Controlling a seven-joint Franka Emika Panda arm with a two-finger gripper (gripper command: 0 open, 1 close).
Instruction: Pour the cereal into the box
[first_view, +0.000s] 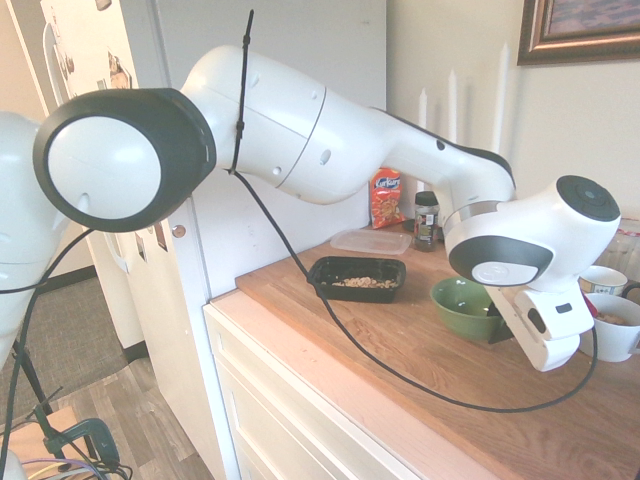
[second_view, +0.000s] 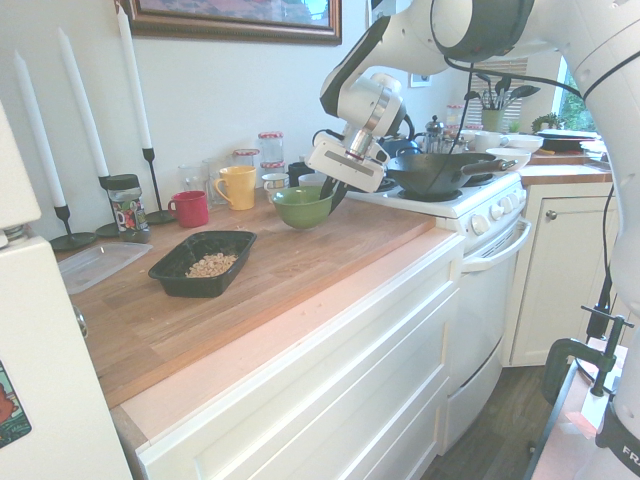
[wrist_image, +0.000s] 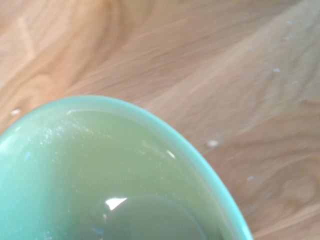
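Cereal (second_view: 212, 265) occupies the black box (second_view: 198, 287) as a low heap of small tan pieces, and the box rests upright on the table (second_view: 330, 245). In the second exterior view, the end effector (second_view: 334, 194) is clamped on the rim of the green bowl (second_view: 303, 210), at the side away from the box. The bowl stands apart from the box with its opening facing up; whether its base touches the table cannot be told.

The wrist view gives the detail that both exterior views lack: fine pale residue clings to the inner wall of the bowl, and small pale crumbs lie on the wood beside it. Neither box nor cereal heap appears in that view (it covers only part of the bowl and a patch of table).

The first exterior view exposes an orange snack bag (first_view: 386, 199) standing behind the clear flat container (first_view: 370, 241), near the dark-lidded jar (first_view: 426, 222). The bag is out of sight in the second exterior view, where the jar and container remain visible. The first exterior view also shows a white mug (first_view: 613, 327) with brownish contents, behind the gripper housing.

The second exterior view supplies the red mug (second_view: 190, 208) and the yellow mug (second_view: 236, 188) in full, standing side by side near the wall. It alone shows the dark pan (second_view: 438, 175) on the stove (second_view: 465, 210), beyond the end effector.
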